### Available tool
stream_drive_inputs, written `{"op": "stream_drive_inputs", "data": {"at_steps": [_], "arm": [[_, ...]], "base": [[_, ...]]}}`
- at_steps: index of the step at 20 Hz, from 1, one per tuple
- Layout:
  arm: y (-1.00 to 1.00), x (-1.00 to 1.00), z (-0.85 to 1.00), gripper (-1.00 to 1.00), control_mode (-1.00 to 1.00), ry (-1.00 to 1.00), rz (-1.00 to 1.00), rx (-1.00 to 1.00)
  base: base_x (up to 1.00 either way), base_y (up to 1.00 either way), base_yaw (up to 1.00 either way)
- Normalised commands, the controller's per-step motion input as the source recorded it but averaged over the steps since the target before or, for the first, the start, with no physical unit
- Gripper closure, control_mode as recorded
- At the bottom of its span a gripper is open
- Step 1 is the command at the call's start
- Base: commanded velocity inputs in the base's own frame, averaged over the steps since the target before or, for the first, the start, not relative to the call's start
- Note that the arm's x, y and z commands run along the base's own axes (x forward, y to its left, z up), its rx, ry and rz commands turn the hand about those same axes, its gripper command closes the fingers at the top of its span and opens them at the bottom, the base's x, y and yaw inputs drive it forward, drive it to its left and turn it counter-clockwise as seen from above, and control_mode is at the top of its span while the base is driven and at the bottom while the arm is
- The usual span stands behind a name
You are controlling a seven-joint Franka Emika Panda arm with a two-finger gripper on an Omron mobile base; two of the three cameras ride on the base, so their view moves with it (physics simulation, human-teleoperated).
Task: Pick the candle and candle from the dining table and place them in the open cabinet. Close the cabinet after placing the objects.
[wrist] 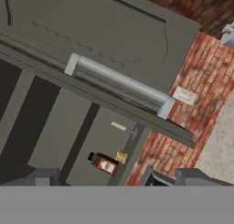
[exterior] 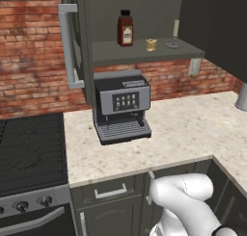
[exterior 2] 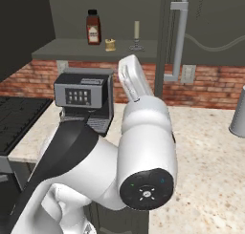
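Red brick wall (exterior: 34,47) behind speckled counter (exterior: 183,129), black stove (exterior: 29,153).

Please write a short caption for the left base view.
Both candles, the stick candle and squat candle, stand beside a bottle in the open cabinet.

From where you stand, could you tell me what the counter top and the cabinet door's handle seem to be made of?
The counter top looks like polished stone: beige with fine dark speckles. The handle on the open cabinet door looks like brushed metal, a pale silver bar with a soft sheen, though painted plastic would look much the same.
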Motion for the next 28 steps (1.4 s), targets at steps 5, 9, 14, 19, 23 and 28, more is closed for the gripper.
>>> {"op": "stream_drive_inputs", "data": {"at_steps": [5,9,14,19,23,28], "arm": [[-0.28,0.41,-0.13,-1.0,-1.0,0.0,0.0,0.0],[-0.19,0.47,-0.15,-1.0,-1.0,0.0,0.0,0.0],[-0.15,0.42,-0.13,-1.0,-1.0,0.0,0.0,0.01],[-0.15,0.47,-0.05,-1.0,-1.0,0.0,0.01,0.01],[-0.14,0.49,0.0,-1.0,-1.0,0.0,0.01,0.0],[-0.14,0.56,-0.01,-1.0,-1.0,0.0,0.01,0.0]], "base": [[0.0,0.0,0.0],[0.0,0.0,0.0],[0.0,0.0,0.0],[0.0,0.0,0.0],[0.0,0.0,0.0],[0.0,0.0,0.0]]}}
